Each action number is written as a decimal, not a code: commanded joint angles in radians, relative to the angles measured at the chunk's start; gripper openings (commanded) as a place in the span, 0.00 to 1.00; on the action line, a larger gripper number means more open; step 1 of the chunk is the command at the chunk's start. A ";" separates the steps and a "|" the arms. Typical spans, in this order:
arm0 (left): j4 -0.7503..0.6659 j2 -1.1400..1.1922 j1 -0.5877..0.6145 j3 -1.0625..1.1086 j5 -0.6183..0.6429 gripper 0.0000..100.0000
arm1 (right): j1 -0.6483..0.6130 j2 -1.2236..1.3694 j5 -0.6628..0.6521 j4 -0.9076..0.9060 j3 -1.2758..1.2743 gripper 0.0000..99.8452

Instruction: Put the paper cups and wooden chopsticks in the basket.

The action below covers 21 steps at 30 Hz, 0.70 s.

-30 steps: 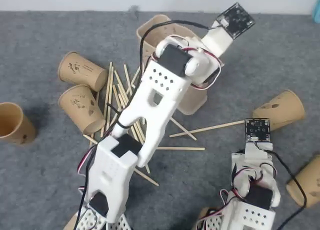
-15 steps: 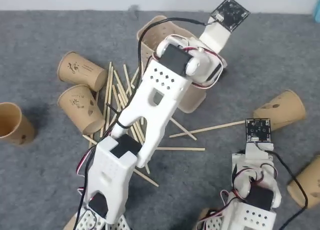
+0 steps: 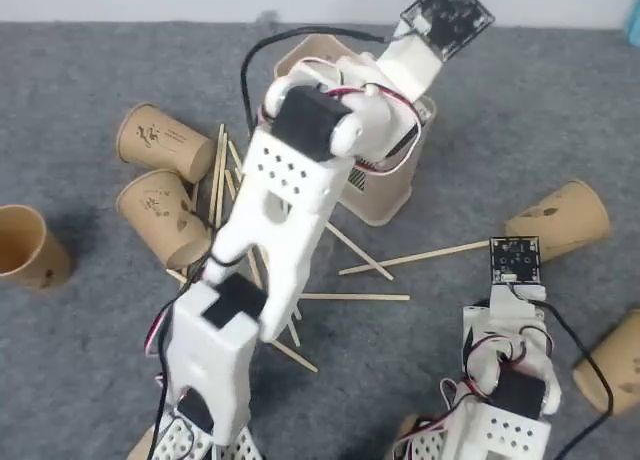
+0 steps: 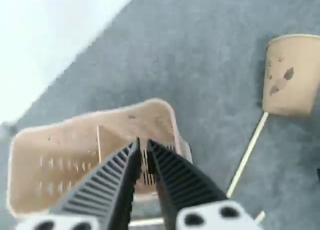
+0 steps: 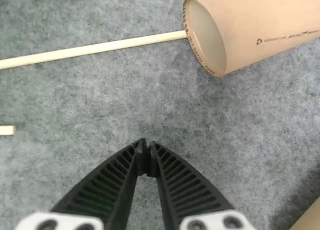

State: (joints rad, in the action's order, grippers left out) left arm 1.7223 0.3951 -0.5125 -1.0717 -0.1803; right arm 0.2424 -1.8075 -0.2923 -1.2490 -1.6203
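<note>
- Currently left gripper (image 4: 142, 152) hangs over basket (image 4: 167, 117), fingers pressed nearly together, empty.
- Right gripper (image 5: 146, 157) closed, empty, above carpet (image 5: 75, 105) near lying paper cup (image 5: 250, 25).
- Chopstick (image 5: 90, 50) end at that cup's rim.

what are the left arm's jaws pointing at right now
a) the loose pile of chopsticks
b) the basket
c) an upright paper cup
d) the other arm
b: in the left wrist view the left arm's jaws aim down at the basket, with its rim and slotted walls just beyond their tips.
</note>
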 commanded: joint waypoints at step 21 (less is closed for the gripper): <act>-0.654 -0.463 -0.061 1.322 0.180 0.01 | 0.012 -0.008 -0.014 -0.004 0.015 0.01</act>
State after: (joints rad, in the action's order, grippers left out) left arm 1.2267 -0.0161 -0.5692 0.1926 -0.0698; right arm 0.2424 -1.8075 -0.2923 -1.2490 -1.6203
